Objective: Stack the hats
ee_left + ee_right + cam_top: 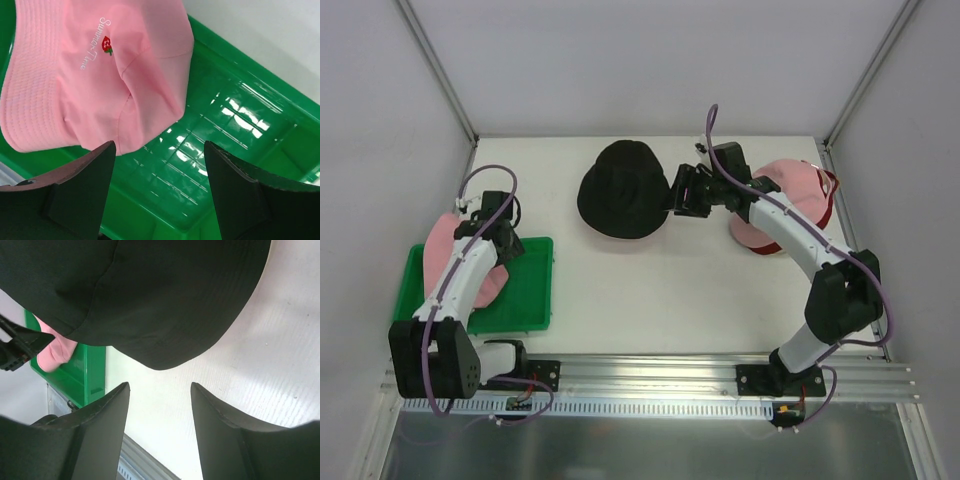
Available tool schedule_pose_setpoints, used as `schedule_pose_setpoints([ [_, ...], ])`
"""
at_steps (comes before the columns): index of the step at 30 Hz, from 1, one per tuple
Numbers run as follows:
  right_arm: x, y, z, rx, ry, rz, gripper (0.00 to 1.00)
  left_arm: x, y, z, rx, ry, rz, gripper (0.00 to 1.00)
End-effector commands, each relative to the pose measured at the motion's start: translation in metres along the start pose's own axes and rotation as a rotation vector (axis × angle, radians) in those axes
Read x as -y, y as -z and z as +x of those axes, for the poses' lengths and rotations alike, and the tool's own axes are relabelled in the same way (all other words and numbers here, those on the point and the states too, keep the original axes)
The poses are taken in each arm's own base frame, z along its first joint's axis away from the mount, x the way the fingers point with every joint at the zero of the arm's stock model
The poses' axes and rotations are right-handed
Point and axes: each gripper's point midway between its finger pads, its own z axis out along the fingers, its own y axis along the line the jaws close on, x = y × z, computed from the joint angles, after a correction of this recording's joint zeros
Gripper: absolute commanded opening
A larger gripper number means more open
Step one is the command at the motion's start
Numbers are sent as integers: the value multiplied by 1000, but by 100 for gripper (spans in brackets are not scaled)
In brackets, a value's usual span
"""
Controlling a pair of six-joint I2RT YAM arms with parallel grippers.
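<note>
The left gripper (157,170) hangs over the near-left part of the table (650,290) with its jaws spread wide and nothing between them but the shiny floor of the tray (260,115). Just beyond its fingertips lies the pink hat (75,75), a soft brimmed one with "Summer Time" and a small red strawberry stitched on it. The hat lies in the left part of the tray, and seen from above it spills over the tray's far-left edge. The right part of the tray floor is bare green.

The right gripper (160,405) reaches toward the far middle of the table, jaws likewise parted and gripping nothing. The brim of the black hat (150,295) sits just past its fingertips, outside the gap; I cannot tell whether they touch it. That hat lies flat on the table, crown up, well apart from the tray.

To the far right, under and behind the right arm, sits a pink cap (790,180) with a red cap (828,205) showing at its right edge.
</note>
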Motion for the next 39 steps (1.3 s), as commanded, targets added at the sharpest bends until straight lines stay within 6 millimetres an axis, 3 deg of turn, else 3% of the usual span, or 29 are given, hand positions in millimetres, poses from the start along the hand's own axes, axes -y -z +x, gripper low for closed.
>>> schedule_pose_setpoints([
  [1,-24,14,-15,73,38,-107,56,-8,-8,-8,-22,-50,-75,72],
  [8,-8,11,0,53,57,-80,56,8,-36,-3,-76,-94,-77,69],
  [14,-7,15,1,54,71,-89,56,23,-55,6,-91,-123,-30,65],
  [28,-1,15,2,55,73,-97,54,17,-85,21,-177,-71,-58,52],
  [32,1,15,2,55,70,-92,53,18,-88,23,-190,-55,-50,33],
  [33,2,15,2,56,69,-91,53,19,-87,23,-190,-54,-46,27],
  [34,1,16,0,61,68,-95,52,20,-85,20,-182,-50,-35,15],
  [36,0,17,0,62,65,-96,52,21,-78,12,-156,-53,-15,5],
  [39,-4,20,-2,69,68,-104,51,16,-64,3,-150,-76,-10,0],
])
